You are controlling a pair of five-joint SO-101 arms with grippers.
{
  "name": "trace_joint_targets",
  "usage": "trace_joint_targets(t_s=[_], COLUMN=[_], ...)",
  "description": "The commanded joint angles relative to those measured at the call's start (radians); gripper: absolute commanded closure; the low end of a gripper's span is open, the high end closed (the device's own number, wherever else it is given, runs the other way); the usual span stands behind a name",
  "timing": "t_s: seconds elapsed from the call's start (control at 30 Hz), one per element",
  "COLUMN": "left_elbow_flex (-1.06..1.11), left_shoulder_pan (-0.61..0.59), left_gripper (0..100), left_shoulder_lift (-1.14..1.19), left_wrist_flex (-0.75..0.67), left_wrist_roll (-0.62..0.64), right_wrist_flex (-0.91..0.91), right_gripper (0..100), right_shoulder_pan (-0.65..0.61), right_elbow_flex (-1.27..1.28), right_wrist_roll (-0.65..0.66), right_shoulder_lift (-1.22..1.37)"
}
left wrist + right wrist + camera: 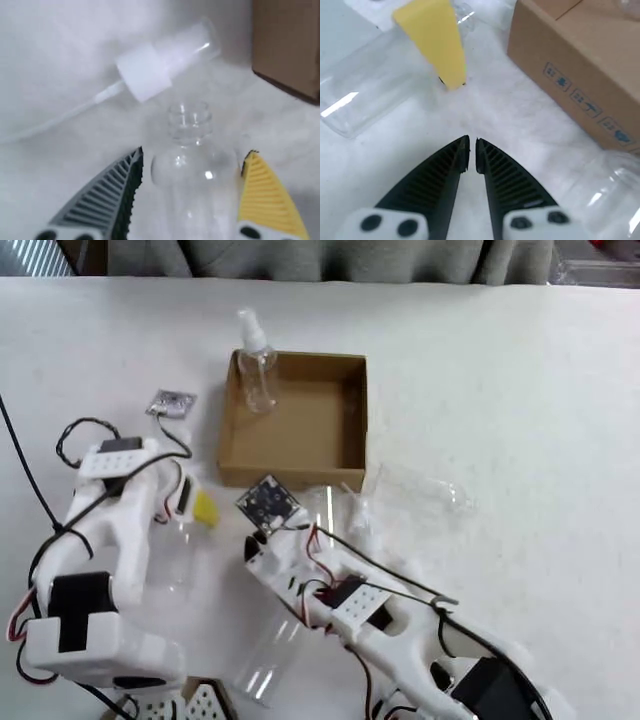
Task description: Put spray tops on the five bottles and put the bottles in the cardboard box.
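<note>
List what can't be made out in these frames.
- High view: a clear bottle beside the cardboard box nearly fades into the white table; arms overlap others, so no firm count.
- Left wrist view: the open bottle at the left end effector is cut off by the frame edge; the tube of the spray top runs out of frame.
- Right wrist view: box contents lie past the frame edge.

Clear glossy plastic in the bottle (192, 165); white matt plastic in the spray top (145, 72); matt brown card in the cardboard box (295, 420); matt white desk (520, 390).
</note>
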Motion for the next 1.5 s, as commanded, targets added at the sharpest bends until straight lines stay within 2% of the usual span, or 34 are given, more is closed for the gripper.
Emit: trace_joint_targets(t_s=[0.0, 0.1, 0.23, 0.3, 0.57, 0.7, 0.83, 1.13, 1.3, 1.47], left_elbow_flex=[-0.044, -0.044, -0.044, -0.043, -0.044, -0.084, -0.121, -0.161, -0.160, -0.158], left_shoulder_pan=[0.013, 0.013, 0.013, 0.015, 0.004, -0.081, -0.196, -0.352, -0.390, -0.407], left_gripper=[69, 74, 94, 91, 98, 98, 97, 97, 97, 97], left_shoulder_lift=[-0.005, -0.001, -0.001, -0.002, -0.008, -0.010, -0.007, -0.007, -0.002, 0.001], left_wrist_flex=[0.012, 0.014, 0.012, 0.015, 0.008, 0.015, 0.014, 0.006, -0.037, -0.064], left_wrist_roll=[-0.009, -0.009, -0.011, -0.011, -0.011, -0.002, 0.135, 0.325, 0.384, 0.385], right_wrist_flex=[0.005, 0.005, 0.005, 0.005, 0.005, 0.005, 0.007, 0.007, 0.012, 0.085], right_gripper=[98.4, 98.4, 98.4, 98.4, 98.4, 98.4, 98.4, 98.4, 98.4, 98.4], right_shoulder_pan=[0.007, 0.007, 0.007, 0.007, 0.007, 0.007, 0.007, -0.002, -0.064, -0.068], right_elbow_flex=[-0.006, -0.006, -0.006, -0.006, -0.006, -0.006, -0.006, -0.017, -0.109, -0.287], right_wrist_roll=[-0.002, -0.002, -0.002, -0.002, 0.000, 0.000, 0.000, -0.009, -0.011, -0.003], right_shoulder_lift=[-0.031, -0.031, -0.031, -0.031, -0.031, -0.031, -0.031, -0.030, 0.013, 0.191])
